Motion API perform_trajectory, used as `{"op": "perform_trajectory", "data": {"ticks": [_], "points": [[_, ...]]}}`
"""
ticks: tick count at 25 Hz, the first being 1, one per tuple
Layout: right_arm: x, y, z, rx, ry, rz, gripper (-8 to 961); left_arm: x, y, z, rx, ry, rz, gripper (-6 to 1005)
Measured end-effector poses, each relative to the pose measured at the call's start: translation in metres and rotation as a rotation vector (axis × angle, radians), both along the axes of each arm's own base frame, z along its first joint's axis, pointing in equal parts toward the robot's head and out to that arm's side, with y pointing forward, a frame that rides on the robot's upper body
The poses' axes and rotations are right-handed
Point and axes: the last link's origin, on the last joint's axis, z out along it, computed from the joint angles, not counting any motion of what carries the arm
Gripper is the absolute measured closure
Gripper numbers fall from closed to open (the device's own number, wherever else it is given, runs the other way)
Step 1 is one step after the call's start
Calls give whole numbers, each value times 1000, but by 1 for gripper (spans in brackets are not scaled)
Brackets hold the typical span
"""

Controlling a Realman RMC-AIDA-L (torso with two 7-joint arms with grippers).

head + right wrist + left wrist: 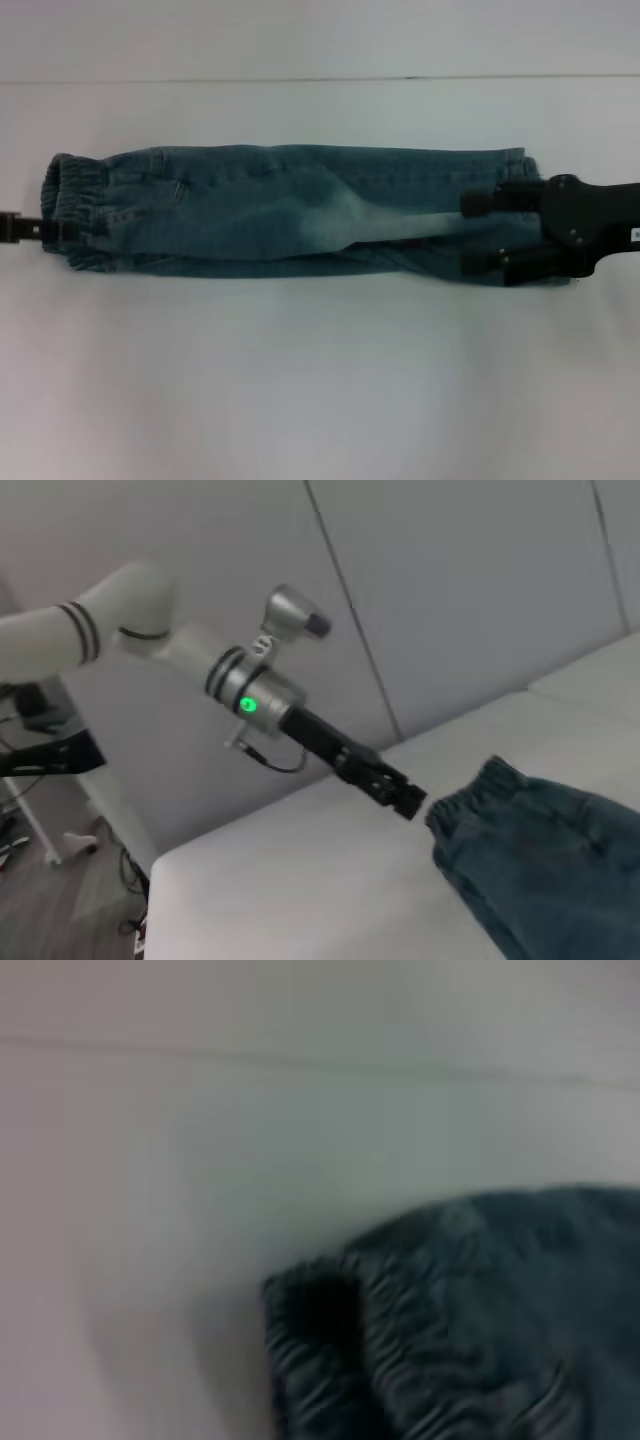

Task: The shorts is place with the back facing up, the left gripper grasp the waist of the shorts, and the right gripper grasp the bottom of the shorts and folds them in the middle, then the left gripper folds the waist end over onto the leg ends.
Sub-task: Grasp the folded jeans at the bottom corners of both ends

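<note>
The blue denim shorts (280,205) lie folded lengthwise into a long strip across the white table (320,380). The elastic waist (72,185) is at the left and the leg ends (505,165) at the right. My left gripper (42,229) sits at the waist's outer edge, touching the gathered band. The right wrist view shows that gripper (402,794) right against the waistband (462,802). The left wrist view is mostly white table, with the ribbed waist (400,1340) seen up close at the lower right. My right gripper (474,232) hovers over the leg ends, open, with its two fingers spread across the strip's width.
A seam in the table (320,79) runs along the far side behind the shorts. Bare white surface stretches in front of the strip. Beyond the table's left end, the right wrist view shows a grey wall (450,590) and stands on the floor (40,810).
</note>
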Motion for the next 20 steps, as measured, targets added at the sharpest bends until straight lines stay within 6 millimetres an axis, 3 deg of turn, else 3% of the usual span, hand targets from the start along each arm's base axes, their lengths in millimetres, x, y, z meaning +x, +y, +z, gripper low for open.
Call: {"op": "perform_trajectory", "data": {"ticks": [8,20], "points": [[5,2,-20,-20,-66,-38,-6,-11,7,-15,-30,193,-11,95],[4,3,-31,-34,-90,-51,-5,7,20,-28,-70,215,-79,95]]}}
